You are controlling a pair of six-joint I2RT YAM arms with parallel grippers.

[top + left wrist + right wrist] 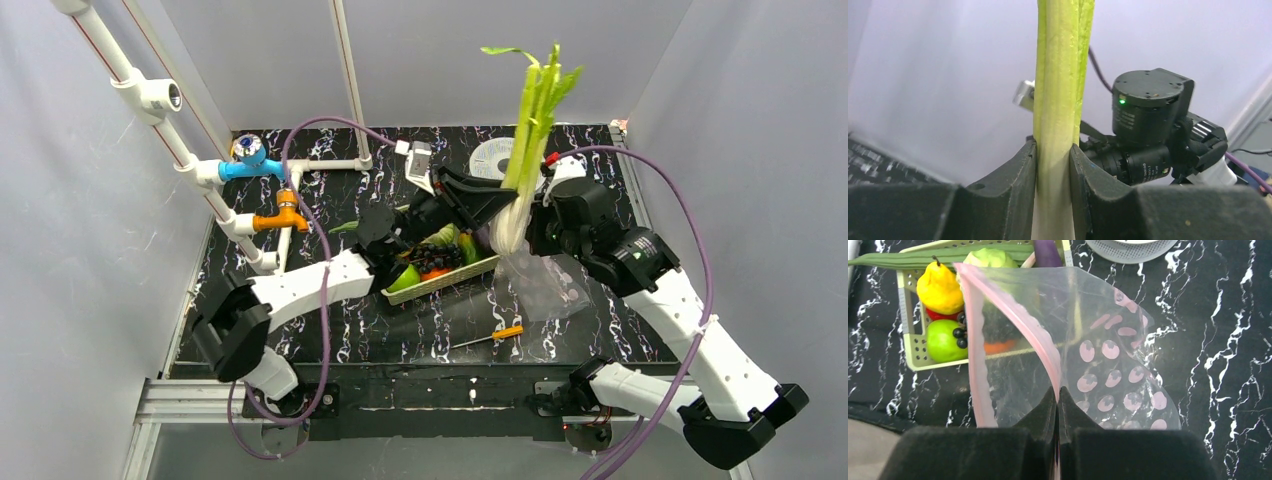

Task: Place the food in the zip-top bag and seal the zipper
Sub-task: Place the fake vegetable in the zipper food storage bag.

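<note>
My left gripper [1053, 165] is shut on the long white-green celery [1058, 100], which stands upright above the bag in the top view [530, 130], its white end just over the bag's mouth. My right gripper [1058, 392] is shut on the pinkish-red zipper [1040, 340] of the clear zip-top bag [1108, 355], lifting one lip so the mouth gapes. From above, the zip-top bag [540, 280] hangs below the right gripper [535, 240]. More food lies in the pale-green basket [905, 335]: a yellow pear-shaped piece [938, 287], a green apple [943, 342], a cabbage [990, 257].
A grey round spool [492, 158] lies at the back of the black marbled table [400, 330]. An orange-handled screwdriver [505, 332] lies near the front. White pipes with blue and orange fittings [265, 185] run along the left. The basket [440, 280] sits between the arms.
</note>
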